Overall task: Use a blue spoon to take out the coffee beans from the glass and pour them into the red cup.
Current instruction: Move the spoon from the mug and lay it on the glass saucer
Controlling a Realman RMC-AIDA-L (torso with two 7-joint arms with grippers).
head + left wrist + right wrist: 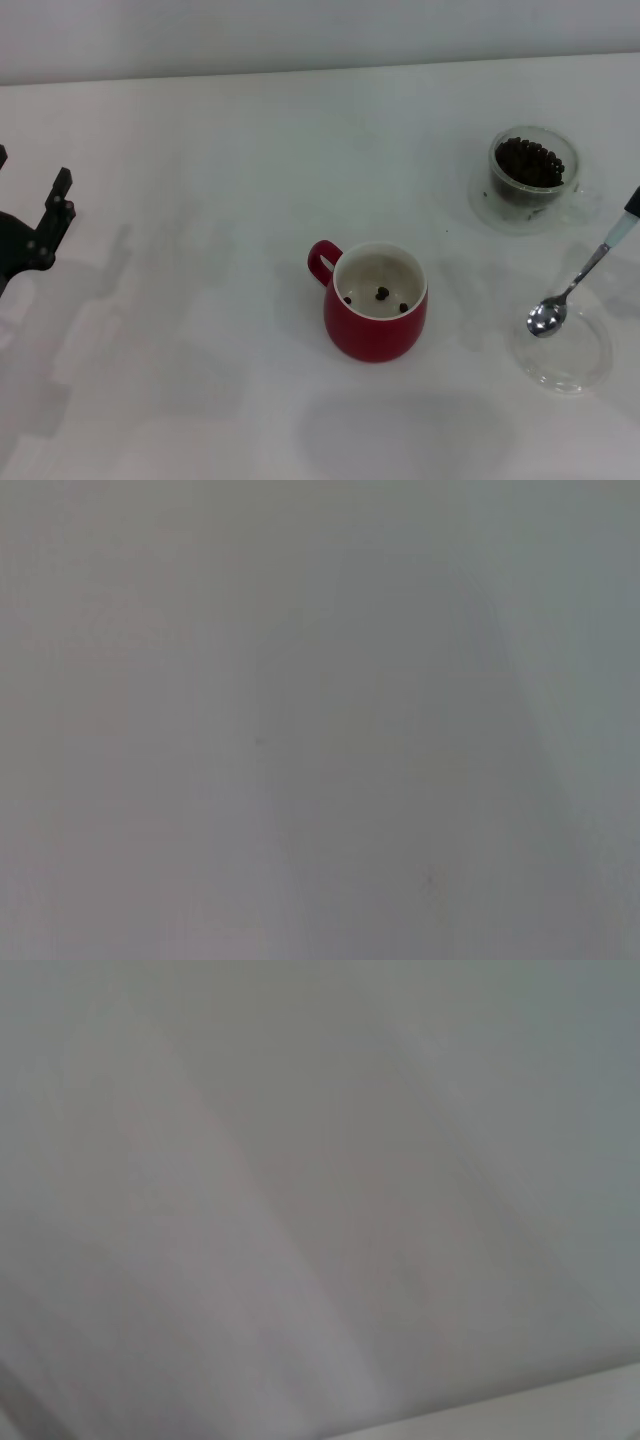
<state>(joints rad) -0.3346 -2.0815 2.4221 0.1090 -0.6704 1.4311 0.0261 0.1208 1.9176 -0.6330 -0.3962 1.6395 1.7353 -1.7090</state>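
The step in hand is judged to be putting the spoon back on the clear dish. A few coffee beans (383,293), small and dark brown, already lie on the white inside of the squat dark-red cup (376,335) with its loop handle, near the middle of the white table (200,150). Most beans remain heaped in the small clear glass (531,170) with a saucer-like base, far right and well apart from the cup.

The blue spoon (580,280), with a shiny metal bowl, thin stem and pale blue handle, is held tilted at the right edge. Its bowl appears empty and sits at the rim of a flat clear shallow dish (565,352); whether it touches the dish cannot be told.

The right pincer is out of the head view; only a dark tip shows at the top of the spoon handle. It is closed on the handle, gripping the raised spoon. The right wrist view shows nothing usable.

The left pincer (45,225) is parked at the far left, fingers apart, holding nothing.

The next move calls for the spoon to be lowered onto the clear shallow dish.
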